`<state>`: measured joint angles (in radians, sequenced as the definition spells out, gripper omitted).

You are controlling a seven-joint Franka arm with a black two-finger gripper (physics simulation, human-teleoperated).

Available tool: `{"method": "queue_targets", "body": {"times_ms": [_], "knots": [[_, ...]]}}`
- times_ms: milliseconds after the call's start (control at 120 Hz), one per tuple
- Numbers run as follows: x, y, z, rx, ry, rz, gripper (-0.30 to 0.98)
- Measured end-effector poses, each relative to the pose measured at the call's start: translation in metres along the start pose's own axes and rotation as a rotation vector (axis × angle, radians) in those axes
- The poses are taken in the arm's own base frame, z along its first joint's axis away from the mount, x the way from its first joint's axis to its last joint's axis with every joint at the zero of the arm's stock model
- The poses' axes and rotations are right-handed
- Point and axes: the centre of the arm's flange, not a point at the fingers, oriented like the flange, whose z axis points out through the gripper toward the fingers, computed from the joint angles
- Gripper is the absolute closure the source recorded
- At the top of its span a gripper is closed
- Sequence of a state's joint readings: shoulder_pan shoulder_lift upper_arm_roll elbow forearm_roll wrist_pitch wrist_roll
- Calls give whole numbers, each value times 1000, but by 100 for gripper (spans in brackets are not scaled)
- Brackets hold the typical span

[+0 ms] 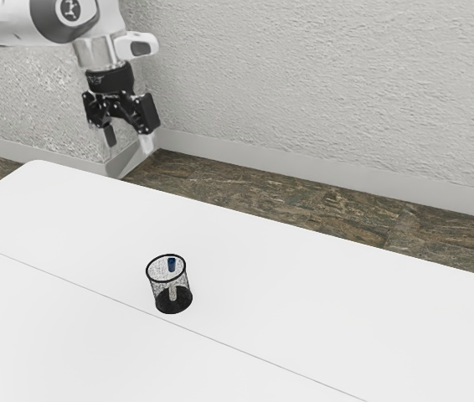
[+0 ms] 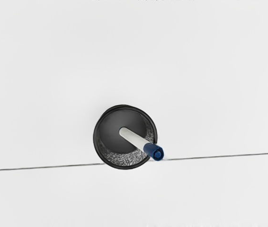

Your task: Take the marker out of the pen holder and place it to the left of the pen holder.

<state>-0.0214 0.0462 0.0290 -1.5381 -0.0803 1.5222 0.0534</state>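
My gripper [image 1: 128, 144] is open, high above the table's far edge, at the upper left of the exterior view, with nothing between its fingers. The pen holder [image 1: 182, 287], a black mesh cup, stands upright on the white table, lower than the gripper and well apart from it. Inside it leans the marker [image 1: 172, 265], white with a blue end upward. In the wrist view the pen holder [image 2: 111, 124] is seen from above, and the marker [image 2: 135, 137] rests against its rim with the blue end over it.
The white table [image 1: 321, 310] has a thin seam line running past the pen holder. Behind the table are a brown stone-like floor [image 1: 304, 209] and a rough pale wall [image 1: 329, 75].
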Motion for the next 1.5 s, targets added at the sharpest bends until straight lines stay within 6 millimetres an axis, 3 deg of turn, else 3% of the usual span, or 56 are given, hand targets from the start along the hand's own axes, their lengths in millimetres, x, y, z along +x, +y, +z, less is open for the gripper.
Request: {"method": "queue_targets", "body": {"times_ms": [67, 117, 242, 308, 433, 658, 817, 1033, 1342, 1500], "knots": [[1, 5, 2, 2, -4, 12, 0], [17, 4, 20, 2, -35, 13, 0], [105, -4, 108, 7, -161, 4, 0], [128, -8, 156, 6, -238, -13, 0], [136, -20, 208, -13, -347, -75, 0], [113, -17, 268, -39, -531, -164, 2], [107, -7, 280, -36, -577, -197, 9], [96, -8, 293, -21, -641, -257, 18], [90, -36, 291, 5, -676, -353, 41], [81, -35, 293, 15, -738, -366, 50]]}}
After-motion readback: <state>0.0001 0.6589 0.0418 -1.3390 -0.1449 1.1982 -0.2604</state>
